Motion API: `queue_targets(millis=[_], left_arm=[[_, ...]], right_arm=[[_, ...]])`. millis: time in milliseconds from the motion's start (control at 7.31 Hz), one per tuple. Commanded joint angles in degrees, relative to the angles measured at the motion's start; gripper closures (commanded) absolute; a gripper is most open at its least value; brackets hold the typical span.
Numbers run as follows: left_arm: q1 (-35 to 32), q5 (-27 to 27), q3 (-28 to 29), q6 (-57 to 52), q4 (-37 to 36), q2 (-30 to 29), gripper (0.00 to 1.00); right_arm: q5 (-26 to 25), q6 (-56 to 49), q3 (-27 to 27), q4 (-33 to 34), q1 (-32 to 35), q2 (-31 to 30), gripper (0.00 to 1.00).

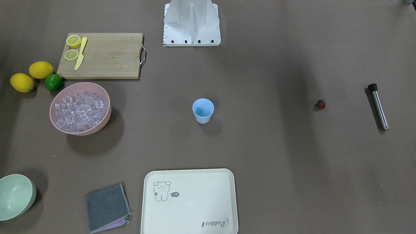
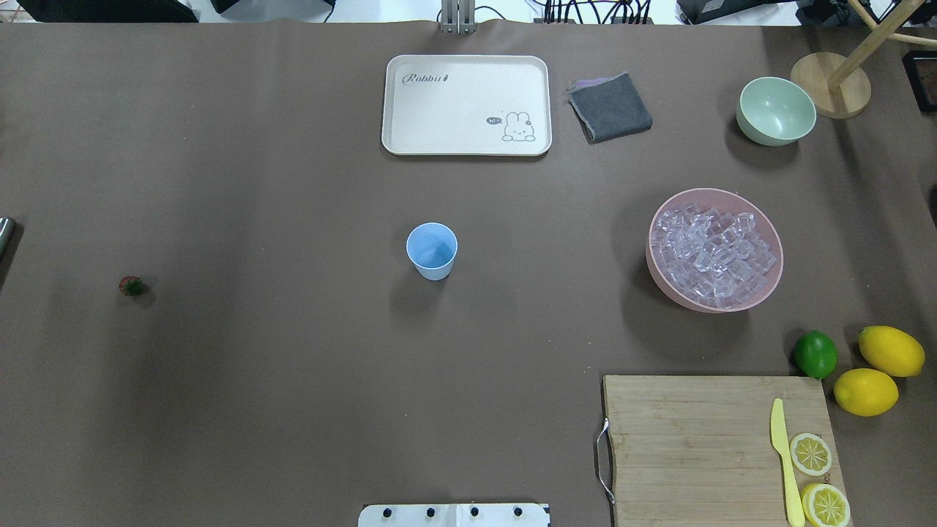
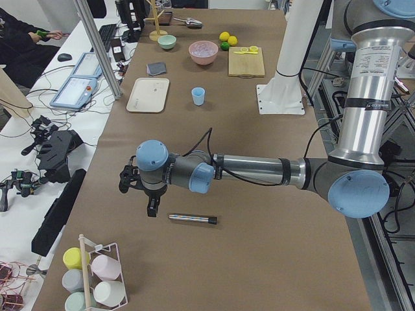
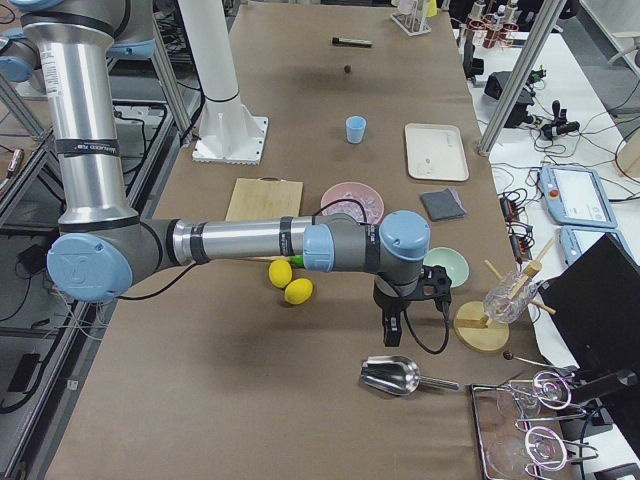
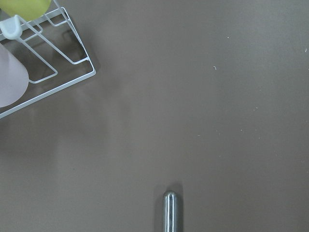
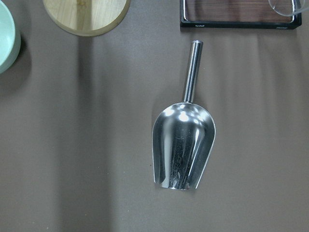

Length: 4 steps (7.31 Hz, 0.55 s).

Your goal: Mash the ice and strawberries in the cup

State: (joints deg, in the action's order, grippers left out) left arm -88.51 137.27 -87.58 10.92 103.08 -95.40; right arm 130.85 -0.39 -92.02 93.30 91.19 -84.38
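The light-blue cup (image 1: 203,110) (image 2: 432,250) stands upright mid-table and looks empty. Ice (image 1: 79,109) (image 2: 714,252) fills a pink bowl (image 1: 85,131) on the robot's right side. A tiny strawberry (image 1: 321,104) (image 2: 132,285) lies alone on the robot's left side. Further left, a steel muddler (image 1: 378,106) (image 3: 192,219) lies flat. My left gripper (image 3: 152,208) hangs just beside the muddler's end; I cannot tell its state. My right gripper (image 4: 390,325) hovers over a metal scoop (image 6: 183,145) (image 4: 392,375); its state is unclear too. Neither wrist view shows fingers.
A cutting board (image 2: 710,446) with a yellow knife and lemon slices, two lemons and a lime (image 2: 815,354) lie near the robot's right. A tray (image 2: 466,105), grey cloth (image 2: 610,107) and green bowl (image 2: 776,110) line the far edge. A wire cup rack (image 3: 97,278) stands by the left gripper.
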Motion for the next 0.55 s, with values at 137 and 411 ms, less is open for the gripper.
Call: queue_targets(millis=[137, 411], left_arm=[[0.0, 0.0, -0.1, -0.5, 0.3, 0.4, 0.02], [0.0, 0.0, -0.1, -0.5, 0.5, 0.5, 0.02]], right_arm=[[0.2, 0.1, -6.5, 0.0, -6.8, 0.0, 0.00], [0.0, 0.6, -10.9, -0.2, -13.6, 0.5, 0.00]])
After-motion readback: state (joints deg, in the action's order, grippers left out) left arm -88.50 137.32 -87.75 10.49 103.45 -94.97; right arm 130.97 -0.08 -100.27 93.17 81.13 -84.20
